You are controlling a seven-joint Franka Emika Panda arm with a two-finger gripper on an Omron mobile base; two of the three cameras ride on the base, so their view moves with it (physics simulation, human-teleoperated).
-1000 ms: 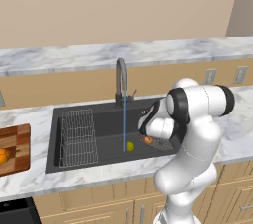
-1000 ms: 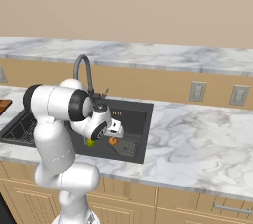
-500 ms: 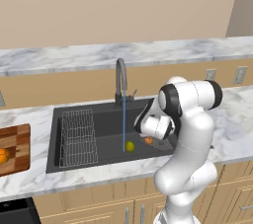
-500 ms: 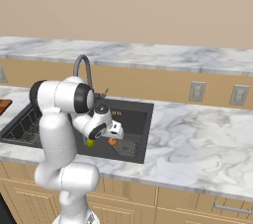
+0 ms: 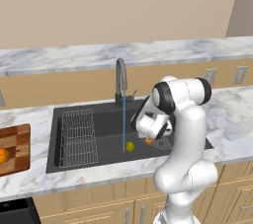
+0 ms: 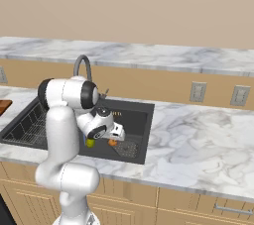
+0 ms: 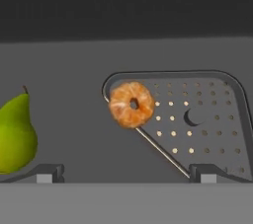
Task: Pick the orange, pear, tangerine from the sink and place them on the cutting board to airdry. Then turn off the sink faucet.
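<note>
The sink [image 5: 99,119] holds the yellow-green pear [image 5: 129,146] under the running stream and the tangerine [image 5: 148,140] beside it on the square drain grate [image 7: 197,124]. My gripper [image 5: 151,136] hangs low inside the basin just above the tangerine, open and empty. In the hand view the tangerine [image 7: 131,104] lies ahead between the spread fingertips [image 7: 45,173], and the pear [image 7: 15,131] is off to the left. The orange [image 5: 4,155] rests on the cutting board [image 5: 15,141] at the far left. Water falls from the sink faucet [image 5: 120,81].
A wire rack [image 5: 78,136] fills the left part of the basin. Marble counter [image 5: 232,104] runs on both sides of the sink, with a raised ledge and wall outlets [image 6: 198,91] behind it. The pear [image 6: 90,142] and tangerine [image 6: 113,142] lie near the basin's back wall.
The arm has folded in and carried the open hand a little left and down into the basin, closer over the tangerine. The fruits have not moved.
</note>
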